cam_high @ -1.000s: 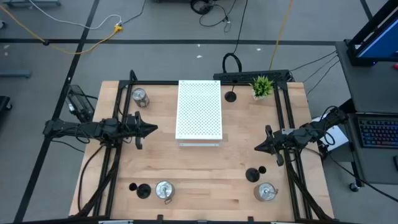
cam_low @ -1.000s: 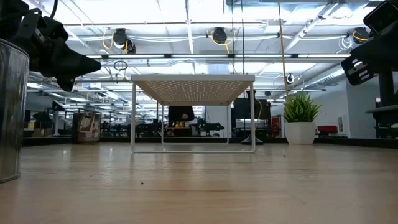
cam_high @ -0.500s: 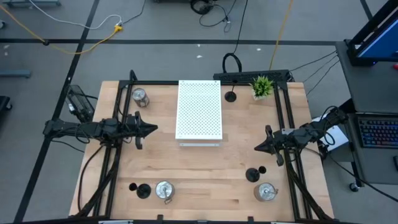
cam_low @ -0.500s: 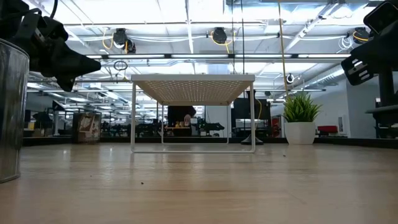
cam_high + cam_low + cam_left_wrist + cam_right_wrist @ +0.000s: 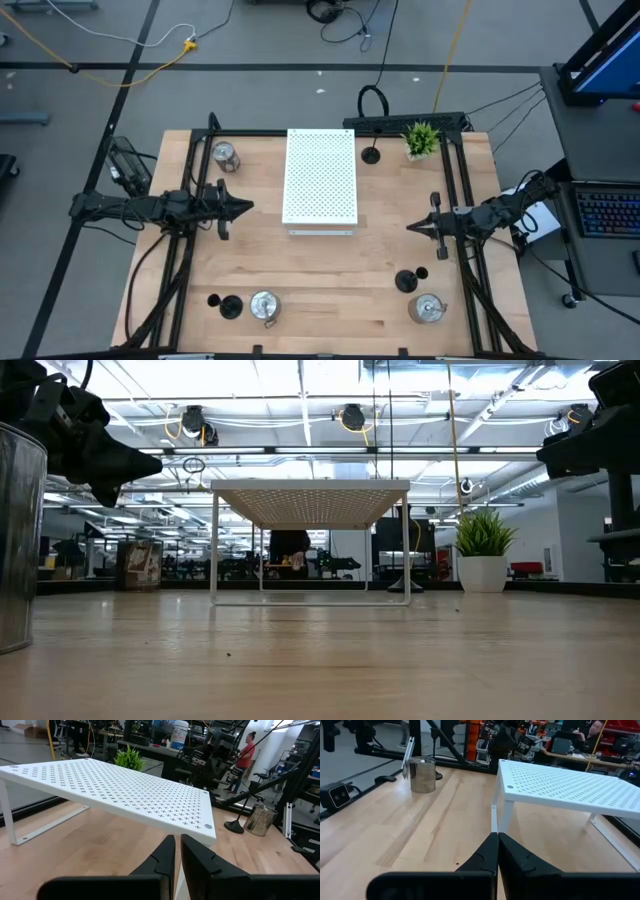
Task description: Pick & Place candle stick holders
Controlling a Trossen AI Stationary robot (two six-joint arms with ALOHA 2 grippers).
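Note:
Three silver holders stand on the table: far left point(image 5: 226, 156), near left point(image 5: 264, 305) and near right point(image 5: 428, 308). Three black holders stand at the far middle point(image 5: 371, 154), near left point(image 5: 229, 305) and near right point(image 5: 406, 282). My left gripper point(image 5: 250, 207) hovers left of the white perforated board point(image 5: 320, 177), shut and empty. My right gripper point(image 5: 408, 227) hovers right of the board, shut and empty. The left wrist view shows the near-right silver holder point(image 5: 260, 819). The right wrist view shows the near-left silver holder point(image 5: 422, 775).
The white perforated board stands on legs at the table's far middle point(image 5: 310, 495). A small green potted plant point(image 5: 421, 138) is at the far right. Black frame rails run along both table sides point(image 5: 190, 260). Bare wood lies between the grippers. A person stands beyond the table point(image 5: 247, 755).
My right gripper has shifted slightly toward the table's far edge, staying shut. My left arm and all the holders have kept still.

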